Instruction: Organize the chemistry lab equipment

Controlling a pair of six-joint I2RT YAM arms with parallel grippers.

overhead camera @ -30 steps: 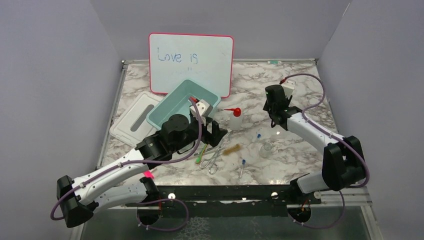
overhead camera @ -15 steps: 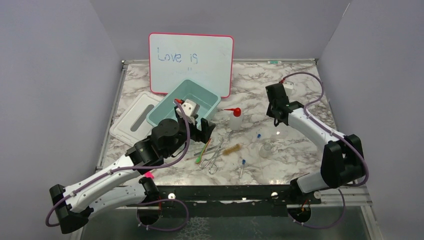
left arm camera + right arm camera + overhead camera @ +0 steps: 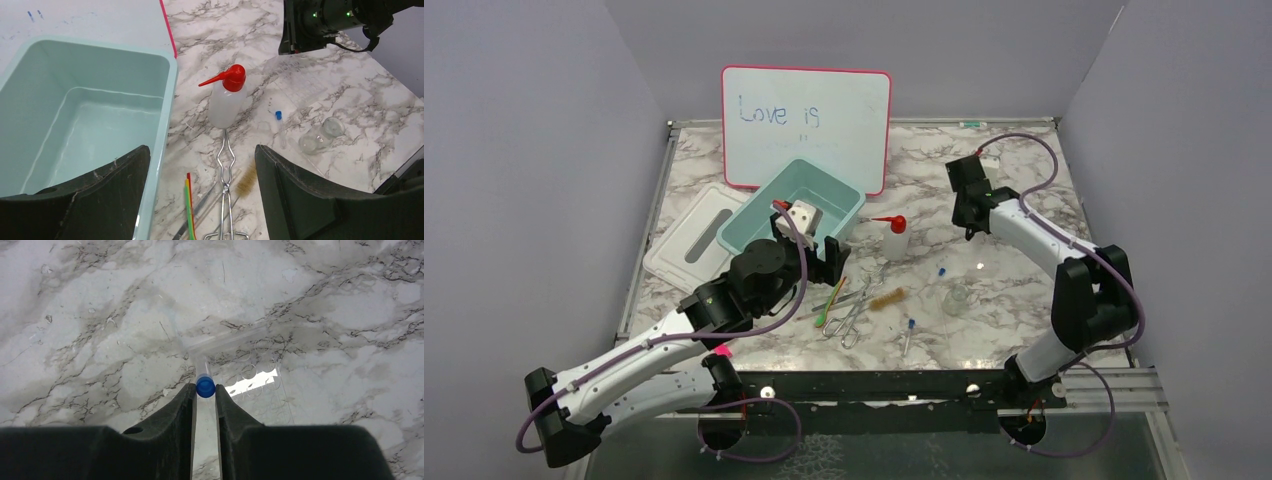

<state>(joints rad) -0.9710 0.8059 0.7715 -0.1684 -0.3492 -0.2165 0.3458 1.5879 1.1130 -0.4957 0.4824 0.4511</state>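
Enclosure: plain pale lavender-grey panels on three sides: back wall point(image 3: 984, 50), left wall point(image 3: 524, 180), right wall point(image 3: 1184, 150). Work surface: table point(image 3: 1024, 150) with white marble pattern, grey veining, metal edge strips. Black rail point(image 3: 874, 385) along near edge. Pink-framed whiteboard point(image 3: 844, 140) leans upright against back wall. Lighting even, shadows soft.

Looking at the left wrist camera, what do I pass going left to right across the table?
bin → squeeze bottle → tube → flask
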